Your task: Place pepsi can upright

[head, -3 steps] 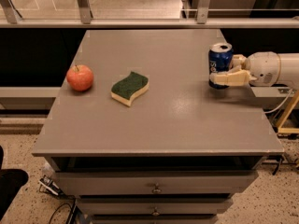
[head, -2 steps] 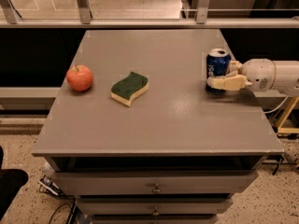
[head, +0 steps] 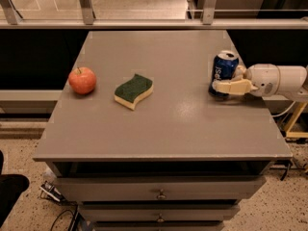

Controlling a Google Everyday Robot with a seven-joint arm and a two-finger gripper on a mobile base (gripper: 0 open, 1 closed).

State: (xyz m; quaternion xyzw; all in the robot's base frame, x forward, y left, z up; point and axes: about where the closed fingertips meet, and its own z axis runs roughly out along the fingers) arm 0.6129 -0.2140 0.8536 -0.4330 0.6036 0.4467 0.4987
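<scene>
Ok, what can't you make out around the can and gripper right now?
- Base of the pepsi can: camera view, covered by the gripper at the right edge of the table, so flat contact is unconfirmed.
- Can lettering: too blurred to read.
- Arm behind the gripper: cut off by the right frame edge.
- Drawers: lowest one cut off by the bottom edge.

Glossy plastic hand [head: 218, 83] releases shiny metal pepsi can [head: 225, 65] on matt table [head: 183, 121].
</scene>
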